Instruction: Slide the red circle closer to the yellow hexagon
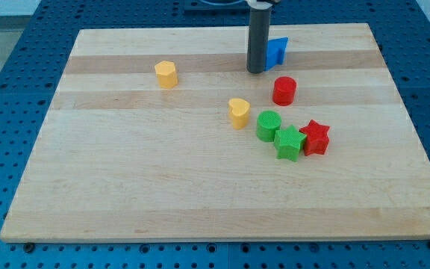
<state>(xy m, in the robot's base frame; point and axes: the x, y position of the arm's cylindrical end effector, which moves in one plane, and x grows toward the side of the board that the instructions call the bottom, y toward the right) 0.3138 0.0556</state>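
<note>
The red circle [284,90] stands right of the board's middle, toward the view's top. The yellow hexagon [166,75] stands well to its left, in the upper left part of the board. My tip [256,71] rests on the board just up and left of the red circle, with a small gap between them. The rod stands upright and hides part of a blue block [277,51] behind it.
A yellow heart [238,113] lies below and left of the red circle. A green circle [269,125], a green star [289,143] and a red star [315,137] cluster below the red circle. The wooden board [125,194] lies on a blue perforated table.
</note>
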